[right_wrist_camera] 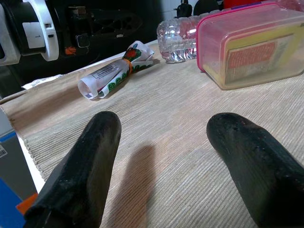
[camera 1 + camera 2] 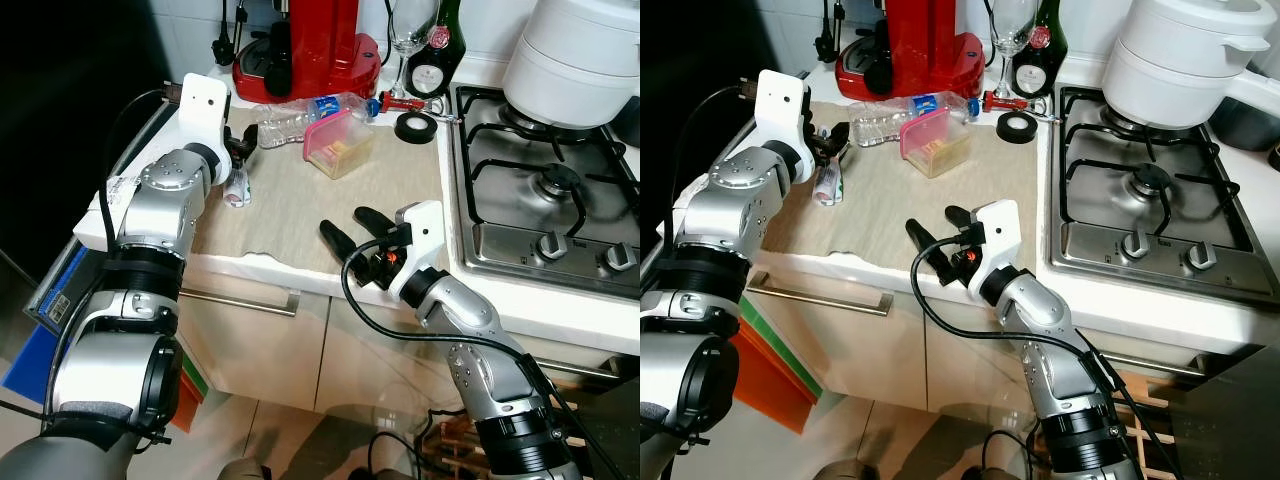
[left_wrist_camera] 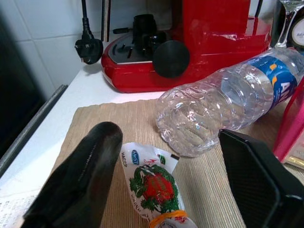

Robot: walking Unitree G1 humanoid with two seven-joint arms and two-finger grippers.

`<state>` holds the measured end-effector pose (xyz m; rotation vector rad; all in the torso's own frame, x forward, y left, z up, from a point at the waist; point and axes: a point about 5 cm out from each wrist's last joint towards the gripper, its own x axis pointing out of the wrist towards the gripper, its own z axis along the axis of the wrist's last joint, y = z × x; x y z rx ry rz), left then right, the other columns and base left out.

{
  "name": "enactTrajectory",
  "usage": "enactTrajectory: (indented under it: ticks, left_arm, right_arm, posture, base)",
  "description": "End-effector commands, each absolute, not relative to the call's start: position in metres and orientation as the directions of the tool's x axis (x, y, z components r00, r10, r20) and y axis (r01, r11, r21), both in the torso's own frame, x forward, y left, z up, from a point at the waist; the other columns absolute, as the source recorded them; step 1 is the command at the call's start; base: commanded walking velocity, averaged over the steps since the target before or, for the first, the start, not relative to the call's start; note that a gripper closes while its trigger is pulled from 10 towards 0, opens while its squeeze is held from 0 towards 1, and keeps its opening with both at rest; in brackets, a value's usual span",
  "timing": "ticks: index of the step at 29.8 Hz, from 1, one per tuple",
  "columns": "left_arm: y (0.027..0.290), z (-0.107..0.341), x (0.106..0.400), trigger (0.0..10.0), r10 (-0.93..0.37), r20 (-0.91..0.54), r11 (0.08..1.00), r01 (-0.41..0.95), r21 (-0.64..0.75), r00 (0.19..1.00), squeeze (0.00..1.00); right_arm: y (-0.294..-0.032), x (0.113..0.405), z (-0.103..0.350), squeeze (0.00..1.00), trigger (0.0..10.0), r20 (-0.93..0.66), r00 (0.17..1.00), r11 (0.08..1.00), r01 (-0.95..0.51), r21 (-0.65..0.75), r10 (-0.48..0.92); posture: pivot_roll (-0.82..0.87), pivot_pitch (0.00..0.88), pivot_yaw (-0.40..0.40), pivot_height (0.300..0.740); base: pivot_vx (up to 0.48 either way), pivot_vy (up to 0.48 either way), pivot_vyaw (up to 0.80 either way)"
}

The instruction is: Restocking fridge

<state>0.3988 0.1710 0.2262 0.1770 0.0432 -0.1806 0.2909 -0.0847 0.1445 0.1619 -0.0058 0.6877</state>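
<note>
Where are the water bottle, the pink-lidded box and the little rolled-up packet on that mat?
water bottle (image 3: 223, 107), left wrist view, on its clear ribbed body.
pink-lidded box (image 1: 254, 47), right wrist view, on its clear front wall.
rolled-up packet (image 1: 114, 71), right wrist view, on the middle of the roll.

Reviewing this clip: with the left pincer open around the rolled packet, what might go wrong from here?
The left pincer straddles the rolled packet. Closing may crush or squirt the soft roll. The water bottle lies on its side right beside it, so a finger could nudge it rolling toward the pink-lidded box and wine glass.
</note>
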Motion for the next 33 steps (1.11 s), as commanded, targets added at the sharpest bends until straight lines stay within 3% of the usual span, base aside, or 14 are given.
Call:
enactTrajectory:
  ticks: [1,9,10,11,12,20,33]
  left_arm:
    - [0.172,0.227,0.397,10.0,-0.175,-0.075,0.961,0.187,0.204,0.982,1.0]
    - [0.175,0.228,0.395,10.0,-0.173,-0.109,0.958,0.193,0.213,0.979,1.0]
    - [0.175,0.228,0.396,10.0,-0.176,-0.135,0.953,0.203,0.226,0.975,0.88]
    - [0.176,0.228,0.396,10.0,-0.178,-0.148,0.95,0.21,0.233,0.973,0.88]
    - [0.176,0.228,0.396,10.0,-0.178,-0.151,0.95,0.21,0.233,0.972,0.0]
    - [0.183,0.223,0.398,10.0,-0.15,-0.238,0.976,0.182,0.117,0.96,0.0]
    - [0.187,0.217,0.402,10.0,-0.144,-0.31,0.98,0.18,0.089,0.94,0.0]
  right_arm:
    - [-0.085,0.288,0.137,0.0,10.0,0.033,0.777,0.766,-0.626,0.146,0.628]
    - [-0.085,0.288,0.136,0.0,10.0,0.029,0.774,0.763,-0.63,0.144,0.633]
    - [-0.085,0.289,0.136,0.0,10.0,0.028,0.773,0.762,-0.631,0.144,0.634]
    - [-0.085,0.289,0.136,0.0,10.0,0.027,0.772,0.762,-0.631,0.144,0.634]
    - [-0.085,0.289,0.136,0.0,10.0,0.027,0.772,0.762,-0.631,0.144,0.635]
    - [-0.084,0.289,0.135,0.0,10.0,0.023,0.772,0.762,-0.631,0.145,0.635]
    - [-0.083,0.289,0.135,0.0,10.0,0.023,0.771,0.761,-0.633,0.145,0.637]
  posture:
    - [-0.02,0.045,-0.018,0.74]
    - [-0.01,0.04,-0.021,0.74]
    - [-0.01,0.04,-0.021,0.74]
    - [-0.01,0.04,-0.021,0.74]
    - [-0.01,0.039,-0.021,0.74]
    - [-0.01,0.044,-0.019,0.74]
    - [-0.01,0.046,-0.02,0.74]
  base:
    - [0.0,0.0,0.0]
    - [0.0,0.0,0.0]
    - [0.0,0.0,0.0]
    - [0.0,0.0,0.0]
    - [0.0,0.0,0.0]
    - [0.0,0.0,0.0]
    - [0.0,0.0,0.0]
